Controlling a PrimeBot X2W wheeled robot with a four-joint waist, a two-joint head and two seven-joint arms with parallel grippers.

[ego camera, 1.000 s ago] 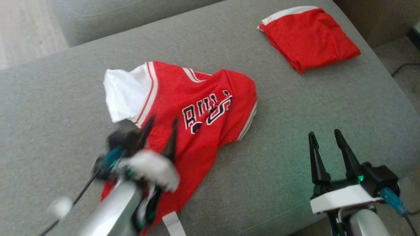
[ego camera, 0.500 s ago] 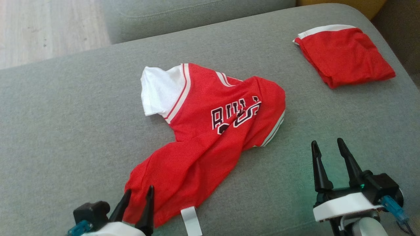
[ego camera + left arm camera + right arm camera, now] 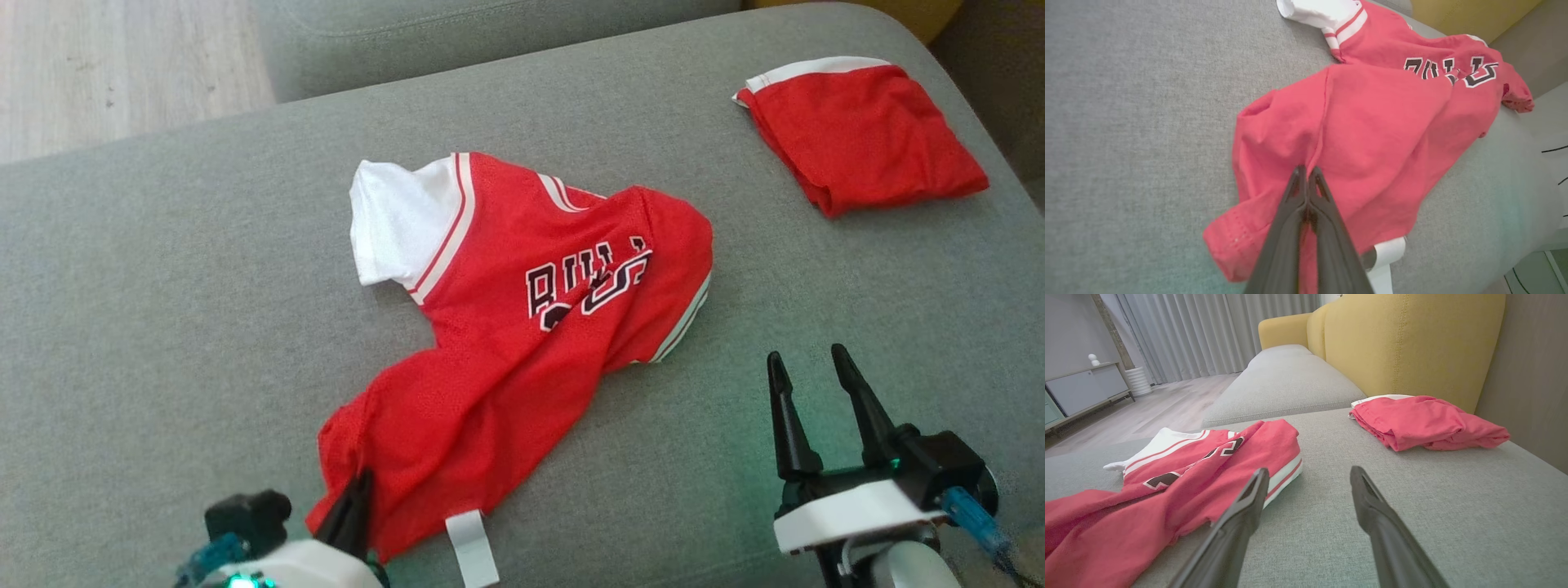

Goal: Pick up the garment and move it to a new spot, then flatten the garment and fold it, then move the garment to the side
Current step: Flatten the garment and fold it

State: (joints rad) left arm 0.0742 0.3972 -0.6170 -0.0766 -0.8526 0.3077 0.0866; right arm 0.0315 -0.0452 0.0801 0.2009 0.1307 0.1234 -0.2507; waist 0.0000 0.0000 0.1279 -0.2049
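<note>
- One wide grey woven sofa cushion (image 3: 163,327) carries two red garments, well apart. A second grey cushion (image 3: 1286,384) lies beyond it.
- The room around has a yellow upholstered backrest (image 3: 1404,339), a pale wood floor (image 3: 122,73) and long grey curtains (image 3: 1208,330).
- One red mesh jersey (image 3: 522,327), with black lettering and a white sleeve, lies rumpled mid-cushion. Its long axis runs diagonally, with the hem at the near left by the robot and the shoulders at the far right. The white sleeve points far left.
- One folded red garment with a white band (image 3: 865,131) sits at the far right corner, near the backrest.
- There are two grippers. The left gripper (image 3: 1306,173) has its dark fingers pressed together, pinching a puckered fold of the jersey near the hem. The right gripper (image 3: 804,359) has its fingers spread with nothing between them, over bare cushion to the right of the jersey.
- One small white strip (image 3: 472,547) pokes out from under the jersey's near edge.
</note>
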